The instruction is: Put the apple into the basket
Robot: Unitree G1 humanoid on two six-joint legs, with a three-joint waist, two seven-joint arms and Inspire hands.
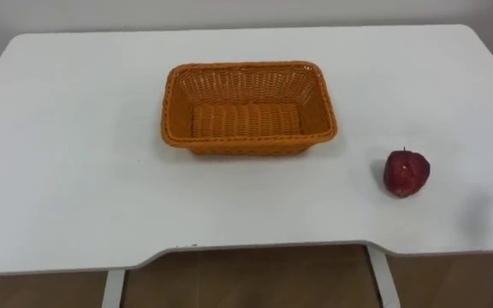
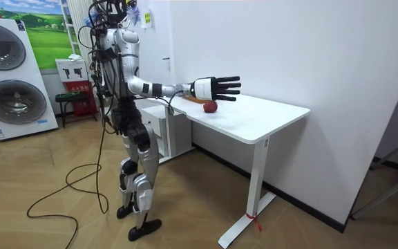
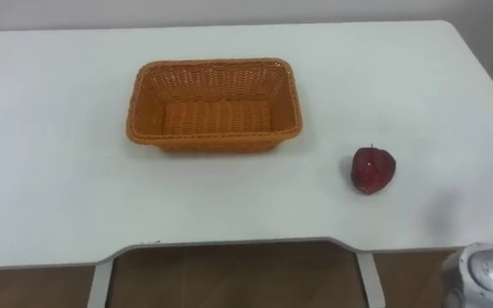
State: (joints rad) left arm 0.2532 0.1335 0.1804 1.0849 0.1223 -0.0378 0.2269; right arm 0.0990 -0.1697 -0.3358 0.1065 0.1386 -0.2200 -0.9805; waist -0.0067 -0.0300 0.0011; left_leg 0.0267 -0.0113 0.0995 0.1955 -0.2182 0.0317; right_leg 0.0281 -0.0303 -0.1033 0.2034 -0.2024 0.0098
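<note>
Robot's right hand (image 2: 216, 88) reaches out above desk, fingers straight and spread, holding nothing; its arm enters at lower right corner of eye views. Dark red round apple (image 1: 406, 173) sits on white desk (image 1: 75, 188), right of centre, stem up, untouched. Beyond, upper centre: empty orange woven rectangular basket (image 1: 248, 107). Apple likely firm, smooth, fairly light, prone to roll; best wrapped round its widest middle from above.

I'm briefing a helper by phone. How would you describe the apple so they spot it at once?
On the white table, look right of the orange wicker basket, nearer the front edge. The apple sits alone there: small, round, dark red, the only fruit.
</note>
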